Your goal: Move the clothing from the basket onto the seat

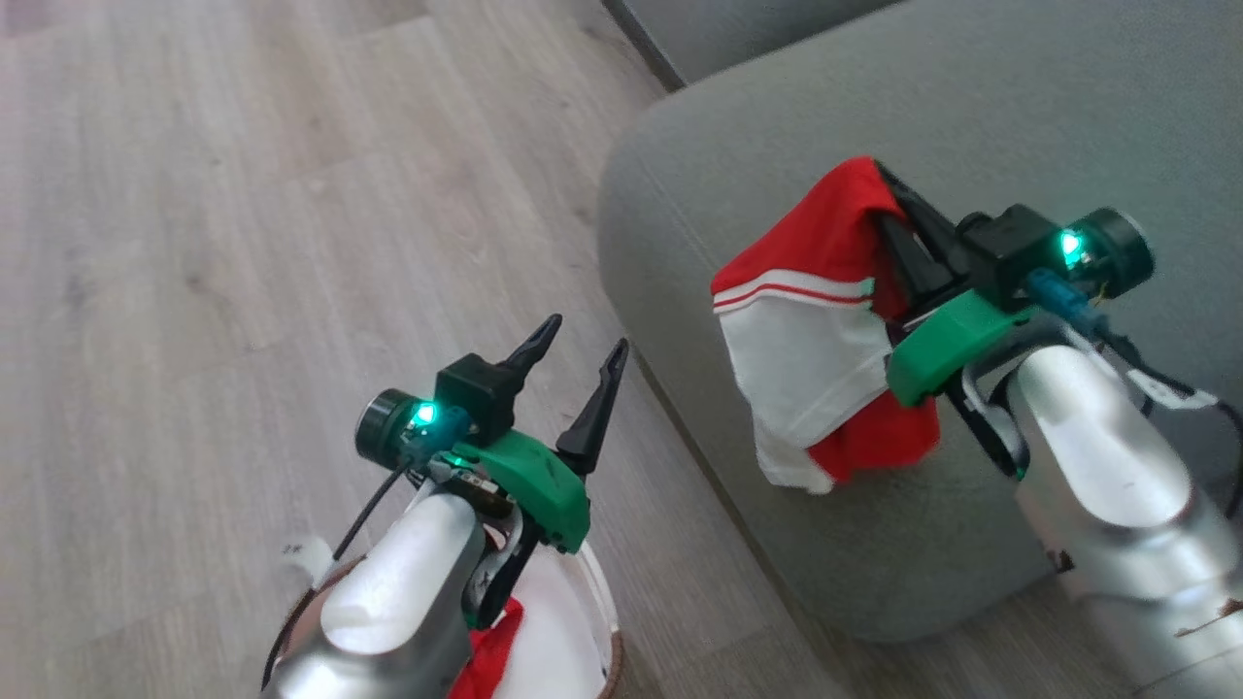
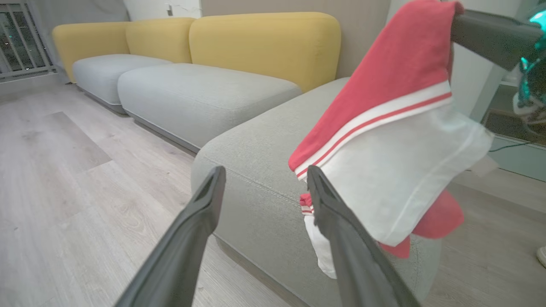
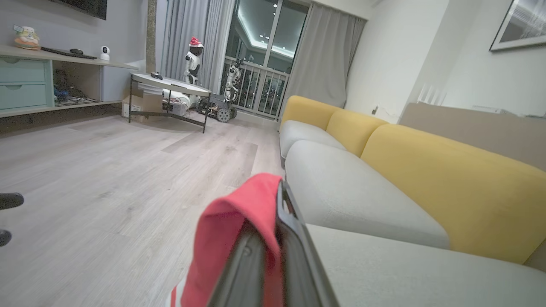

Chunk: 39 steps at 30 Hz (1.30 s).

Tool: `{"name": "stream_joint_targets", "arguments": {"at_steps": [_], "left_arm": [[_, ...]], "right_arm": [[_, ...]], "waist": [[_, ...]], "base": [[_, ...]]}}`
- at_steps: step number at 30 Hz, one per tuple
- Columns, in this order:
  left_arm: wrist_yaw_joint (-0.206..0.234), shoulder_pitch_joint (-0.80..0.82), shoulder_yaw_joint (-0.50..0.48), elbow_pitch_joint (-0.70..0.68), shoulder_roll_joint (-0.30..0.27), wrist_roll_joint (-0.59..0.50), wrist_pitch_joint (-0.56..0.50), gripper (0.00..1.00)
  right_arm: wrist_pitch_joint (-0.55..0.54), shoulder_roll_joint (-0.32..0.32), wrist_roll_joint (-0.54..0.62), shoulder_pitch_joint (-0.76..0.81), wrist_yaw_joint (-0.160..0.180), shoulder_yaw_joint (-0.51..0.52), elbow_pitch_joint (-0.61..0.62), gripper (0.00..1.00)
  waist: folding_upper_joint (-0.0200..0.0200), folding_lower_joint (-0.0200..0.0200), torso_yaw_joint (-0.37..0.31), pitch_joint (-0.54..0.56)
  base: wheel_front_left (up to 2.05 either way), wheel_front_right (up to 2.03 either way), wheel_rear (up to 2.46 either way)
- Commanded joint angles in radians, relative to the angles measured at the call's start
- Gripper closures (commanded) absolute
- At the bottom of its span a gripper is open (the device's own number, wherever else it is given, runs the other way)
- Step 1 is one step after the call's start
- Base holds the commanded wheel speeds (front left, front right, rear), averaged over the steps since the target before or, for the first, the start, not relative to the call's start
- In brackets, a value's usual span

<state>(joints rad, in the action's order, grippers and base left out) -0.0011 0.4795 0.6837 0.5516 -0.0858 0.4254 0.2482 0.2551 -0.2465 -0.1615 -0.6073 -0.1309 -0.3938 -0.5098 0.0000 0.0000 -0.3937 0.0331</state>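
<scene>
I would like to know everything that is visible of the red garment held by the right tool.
The red garment looks like soft sports fabric: bright red above, a white band with a thin red stripe, then a wide white panel and more red below. It hangs crumpled from the shut right tool, which pinches its top edge. It dangles over the rounded corner of the grey-green seat; whether its lower end touches that seat I cannot tell.

No readable text, number, brand or sign showing in any view; clothing point(image 1: 825, 243) presenting only unlettered red cloth, white trim.
</scene>
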Motion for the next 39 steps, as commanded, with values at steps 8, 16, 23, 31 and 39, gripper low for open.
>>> {"name": "stream_joint_targets", "arguments": {"at_steps": [8,16,23,31,39], "left_arm": [[-0.014,0.041,-0.025,-0.047,-0.002,-0.048,0.013,0.0],[-0.01,0.06,-0.035,-0.089,-0.005,-0.089,0.013,0.0],[-0.005,0.125,-0.037,-0.134,-0.039,-0.135,0.013,0.0],[0.01,0.206,-0.046,-0.212,-0.088,-0.178,0.0,0.0],[0.024,0.25,-0.043,-0.286,-0.112,-0.203,-0.027,0.0]], "right_arm": [[0.007,-0.039,-0.028,-0.081,0.0,-0.009,0.044,1.0],[0.007,-0.097,-0.058,-0.216,0.0,0.001,0.0,1.0],[0.0,-0.187,-0.095,-0.45,0.0,0.043,-0.08,1.0],[-0.01,-0.307,-0.044,-0.721,0.0,0.142,-0.199,1.0],[0.001,-0.343,0.071,-0.83,0.0,0.287,-0.307,1.0]], "waist": [[0.0,0.0,-0.032,-0.067],[0.0,0.0,0.044,-0.167],[0.0,0.0,0.126,-0.333],[0.0,0.0,0.206,-0.522],[0.0,0.0,0.255,-0.65]], "base": [[0.0,0.0,0.0],[0.0,0.0,0.0],[0.0,0.0,0.0],[0.0,0.0,0.0],[0.0,0.0,0.0]]}}
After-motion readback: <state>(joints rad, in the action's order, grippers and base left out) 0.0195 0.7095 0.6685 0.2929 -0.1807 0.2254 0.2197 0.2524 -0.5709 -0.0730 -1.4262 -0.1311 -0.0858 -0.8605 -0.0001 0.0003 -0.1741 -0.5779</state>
